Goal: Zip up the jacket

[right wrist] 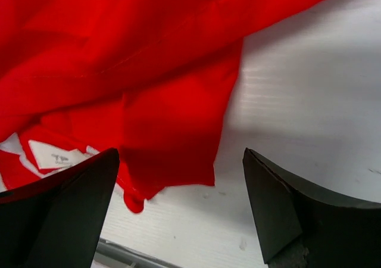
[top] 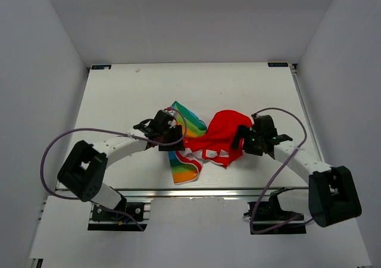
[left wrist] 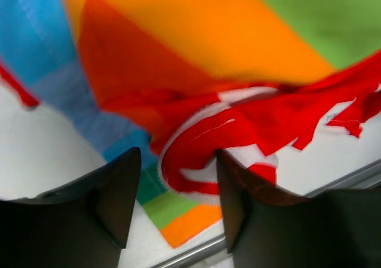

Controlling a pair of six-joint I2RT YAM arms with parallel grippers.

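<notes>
Lying crumpled in the middle of the white tabletop, the jacket is bunched into a heap. Rainbow stripes show on its left side and red cloth on its right. The folds hide its shape, so the front edges and the zip cannot be made out from above.

The left pincer hangs over the striped side. Its wrist view is blurred: both fingers stand apart, and between them lie a red and white trimmed edge and striped cloth. The left pincer grips nothing. Whether the fingers touch the cloth cannot be told.

The right pincer sits at the red side. In its wrist view the fingers are spread wide, with a loose red edge and bare tabletop between them, nothing held. A small white label peeks out among the red folds, its print too small to read.
</notes>
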